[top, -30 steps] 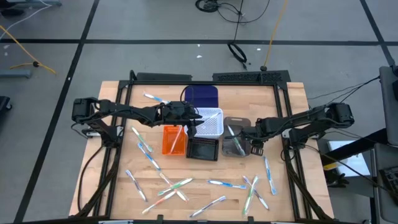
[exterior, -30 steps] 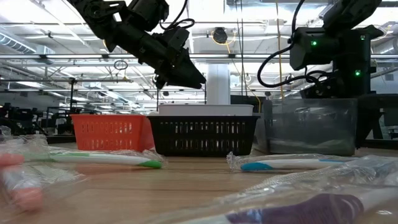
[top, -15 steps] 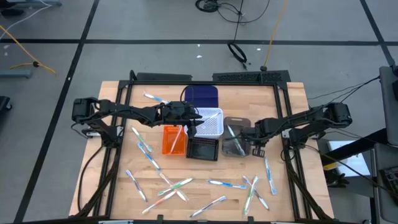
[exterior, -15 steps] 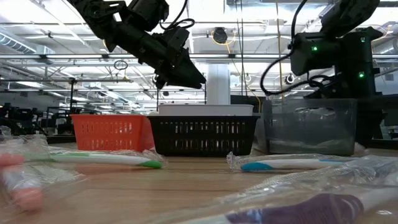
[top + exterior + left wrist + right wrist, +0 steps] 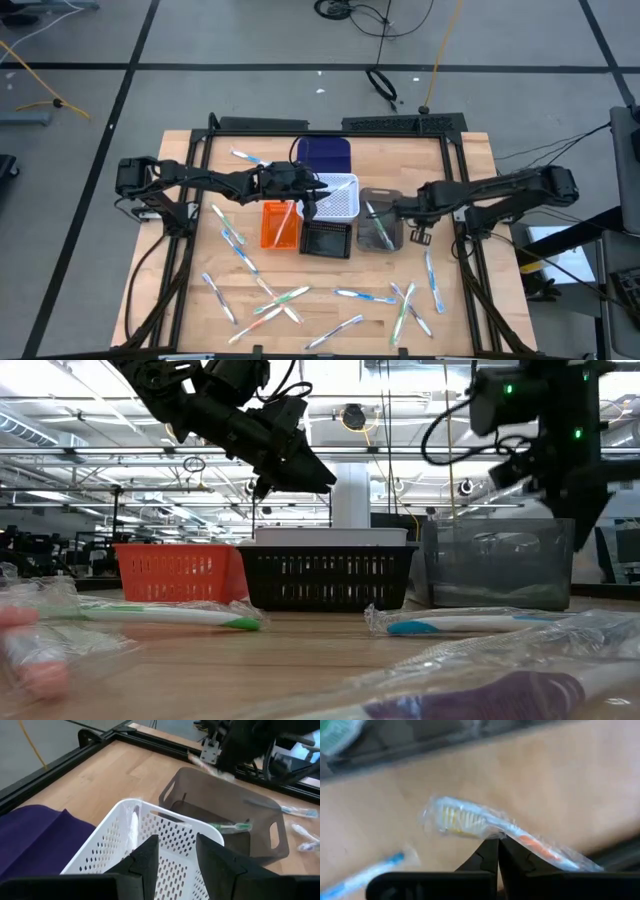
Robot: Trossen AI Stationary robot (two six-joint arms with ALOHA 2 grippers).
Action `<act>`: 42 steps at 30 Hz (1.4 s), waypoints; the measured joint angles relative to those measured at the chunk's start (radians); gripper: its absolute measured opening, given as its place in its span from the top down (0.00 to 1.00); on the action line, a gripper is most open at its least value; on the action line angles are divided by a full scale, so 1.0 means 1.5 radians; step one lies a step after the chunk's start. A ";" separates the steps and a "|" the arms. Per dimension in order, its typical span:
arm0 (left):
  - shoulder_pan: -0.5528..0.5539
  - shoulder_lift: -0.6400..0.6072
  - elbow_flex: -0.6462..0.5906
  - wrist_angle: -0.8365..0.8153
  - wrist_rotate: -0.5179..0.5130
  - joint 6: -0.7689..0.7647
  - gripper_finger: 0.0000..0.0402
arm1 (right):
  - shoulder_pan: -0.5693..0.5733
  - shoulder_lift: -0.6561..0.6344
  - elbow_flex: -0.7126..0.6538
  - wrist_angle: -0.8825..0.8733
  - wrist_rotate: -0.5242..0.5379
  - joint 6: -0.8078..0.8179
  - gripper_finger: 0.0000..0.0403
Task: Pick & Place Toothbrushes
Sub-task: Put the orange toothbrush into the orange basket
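Note:
A clear-wrapped toothbrush (image 5: pixel 485 825) with a whitish head and an orange-accented handle is off the table, and my right gripper (image 5: pixel 497 840) is shut on it. That gripper (image 5: pixel 418 237) hangs just right of the grey bin (image 5: pixel 380 228). My left gripper (image 5: pixel 177 851) stands open above the white basket (image 5: pixel 165 845), with nothing between its fingers. In the grey bin (image 5: pixel 260 820) lies a green toothbrush (image 5: pixel 227 826), and a whitish one (image 5: pixel 134 822) lies in the white basket. Several wrapped toothbrushes (image 5: pixel 350 295) lie flat on the near half of the table. My right gripper pinches the toothbrush between its two fingertips at the neck (image 5: pixel 495 831), just behind the bristle head. The fingers point down from above and lie across the brush. It is held through its clear wrapper, clear of the table and close to level.
An orange bin (image 5: pixel 280 225), a black bin (image 5: pixel 326 241) and the white basket (image 5: pixel 340 196) stand in a cluster mid-table, with a purple sheet (image 5: pixel 325 155) behind them. Black frame rails (image 5: pixel 460 190) run along the table's sides.
My right gripper has risen beside the grey bin, and its arm stands higher in the low view than before.

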 joint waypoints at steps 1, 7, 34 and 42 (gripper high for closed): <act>0.000 0.000 0.000 0.001 0.000 0.000 0.67 | 0.000 -0.010 0.014 -0.017 0.011 0.006 1.00; 0.000 0.000 0.000 0.030 0.000 0.000 0.67 | 0.003 -0.083 0.075 -0.004 0.045 0.027 1.00; -0.073 0.000 0.000 0.236 -0.001 0.236 0.67 | 0.003 -0.048 0.081 0.747 0.010 -0.125 1.00; -0.072 0.000 0.000 0.243 -0.003 0.245 0.67 | 0.003 -0.015 0.081 0.826 -0.028 -0.132 1.00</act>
